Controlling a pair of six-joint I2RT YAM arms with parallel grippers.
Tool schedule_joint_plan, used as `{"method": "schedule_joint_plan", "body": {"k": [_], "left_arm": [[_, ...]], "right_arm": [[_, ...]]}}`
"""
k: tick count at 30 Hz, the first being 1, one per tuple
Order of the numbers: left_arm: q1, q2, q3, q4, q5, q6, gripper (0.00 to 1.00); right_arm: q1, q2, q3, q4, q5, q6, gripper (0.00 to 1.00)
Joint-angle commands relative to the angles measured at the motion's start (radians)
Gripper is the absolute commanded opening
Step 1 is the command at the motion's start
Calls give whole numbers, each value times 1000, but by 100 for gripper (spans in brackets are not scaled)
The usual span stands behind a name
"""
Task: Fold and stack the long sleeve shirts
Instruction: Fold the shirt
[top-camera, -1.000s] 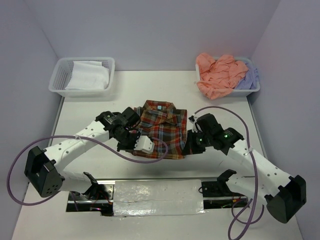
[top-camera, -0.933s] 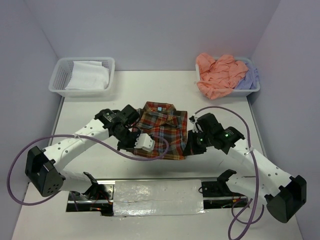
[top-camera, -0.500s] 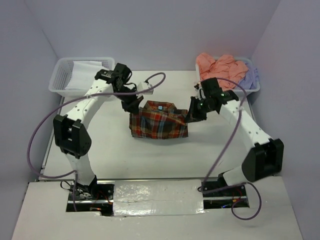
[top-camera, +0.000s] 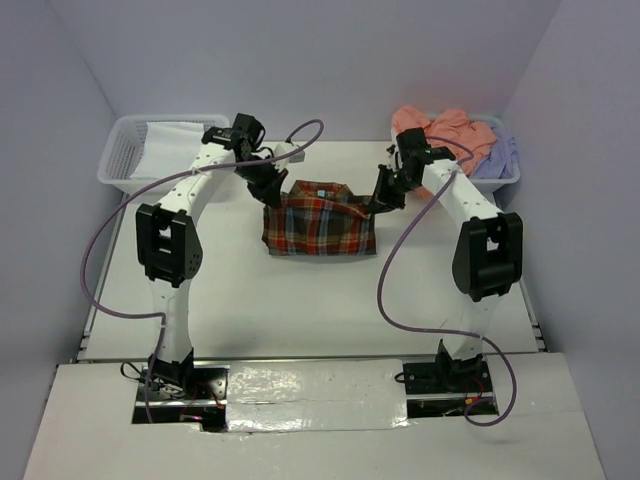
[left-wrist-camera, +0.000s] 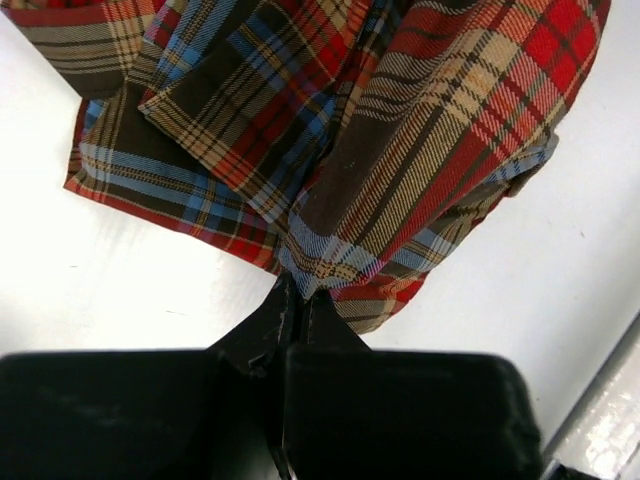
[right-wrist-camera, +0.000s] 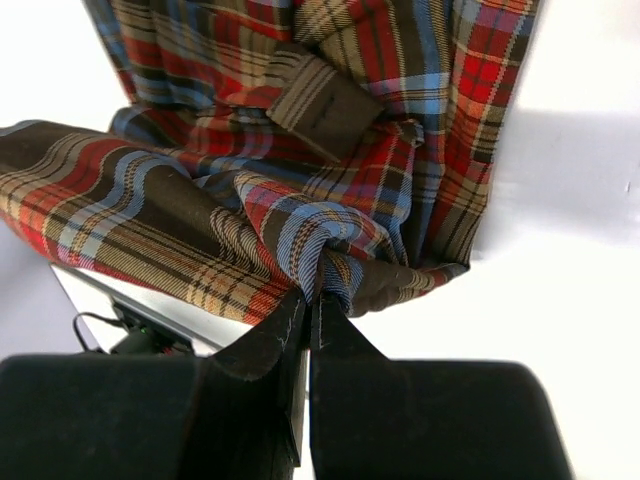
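Note:
The plaid shirt (top-camera: 318, 222) in red, brown, blue and yellow hangs folded over in the middle of the table, held up at its two upper corners. My left gripper (top-camera: 273, 196) is shut on its left corner; the cloth (left-wrist-camera: 330, 150) is pinched at my fingertips (left-wrist-camera: 297, 288). My right gripper (top-camera: 378, 204) is shut on its right corner, with bunched cloth (right-wrist-camera: 320, 240) at my fingertips (right-wrist-camera: 311, 296). The salmon-pink shirt (top-camera: 435, 140) and the lavender shirt (top-camera: 500, 155) lie heaped in the basket at the back right.
A white lattice basket (top-camera: 130, 175) at the back left holds a folded white cloth (top-camera: 175, 145). A second white basket (top-camera: 505, 180) at the back right holds the heaped shirts. Purple cables (top-camera: 300, 135) loop from both arms. Walls enclose the table on three sides.
Both arms have swung from near the front of the table to the back, carrying the plaid shirt's near edge up and over toward the collar. The shirt is now folded shorter.

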Motion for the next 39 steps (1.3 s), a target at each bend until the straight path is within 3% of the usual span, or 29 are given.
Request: {"method": "schedule_joint_plan", "body": {"k": [1, 5, 14, 21, 25, 29, 31, 35, 39], "left_arm": [[25, -21, 78, -11, -23, -4, 0], [25, -113, -32, -18, -34, 82, 0], [8, -357, -298, -272, 56, 422, 0], [-58, -584, -622, -308, 3, 482, 0], [-148, -743, -786, -309, -73, 498, 0], [-235, -889, -807, -312, -66, 421, 0], [-249, -902, -766, -309, 6, 404, 0], [-243, -753, -612, -308, 63, 291, 0], [-181, -563, -415, -249, 62, 156, 0]], "right_arm": [[-23, -22, 92, -22, 16, -3, 0], [-18, -117, 32, -26, 17, -11, 0], [106, -430, -262, -92, 58, -20, 0], [229, -685, -483, -146, 91, 61, 0], [293, -824, -566, -207, 75, 139, 0], [396, -966, -617, -275, 36, 230, 0], [404, -984, -629, -278, -9, 255, 0], [332, -952, -589, -232, -59, 239, 0], [156, -847, -548, -187, -50, 115, 0]]}}
